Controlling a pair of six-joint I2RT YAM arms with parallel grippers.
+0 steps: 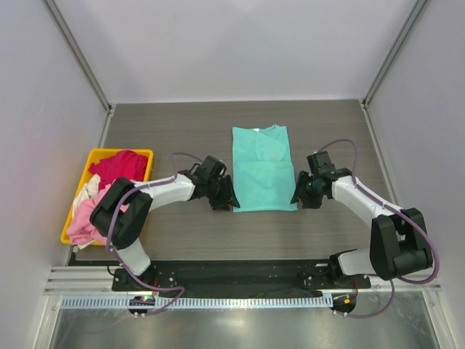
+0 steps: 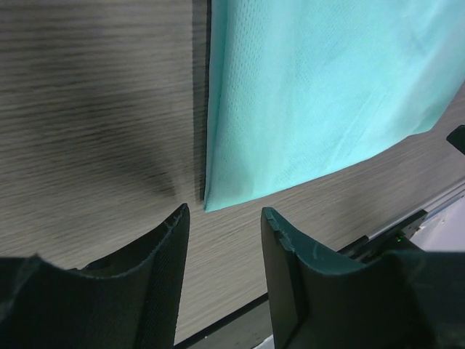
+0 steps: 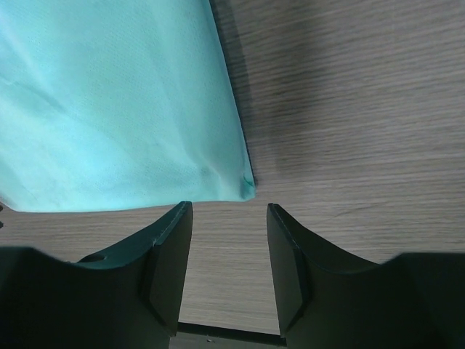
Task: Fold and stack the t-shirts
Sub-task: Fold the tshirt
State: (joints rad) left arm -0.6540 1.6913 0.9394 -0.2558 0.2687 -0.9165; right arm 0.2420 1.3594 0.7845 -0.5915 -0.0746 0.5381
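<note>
A teal t-shirt point(image 1: 262, 169) lies flat on the table's middle, folded lengthwise into a narrow strip. My left gripper point(image 1: 224, 201) is open and empty just off its near left corner, which shows in the left wrist view point(image 2: 305, 102). My right gripper point(image 1: 303, 198) is open and empty just off its near right corner, seen in the right wrist view point(image 3: 123, 109). A magenta-red shirt point(image 1: 120, 167), a whitish shirt point(image 1: 89, 188) and a light pink shirt point(image 1: 86, 218) lie bunched in the yellow bin point(image 1: 145, 155) at the left.
The grey wood-grain table point(image 1: 182, 131) is bounded by white walls at left, back and right. A black base strip point(image 1: 240, 273) and metal rail point(image 1: 240, 302) run along the near edge.
</note>
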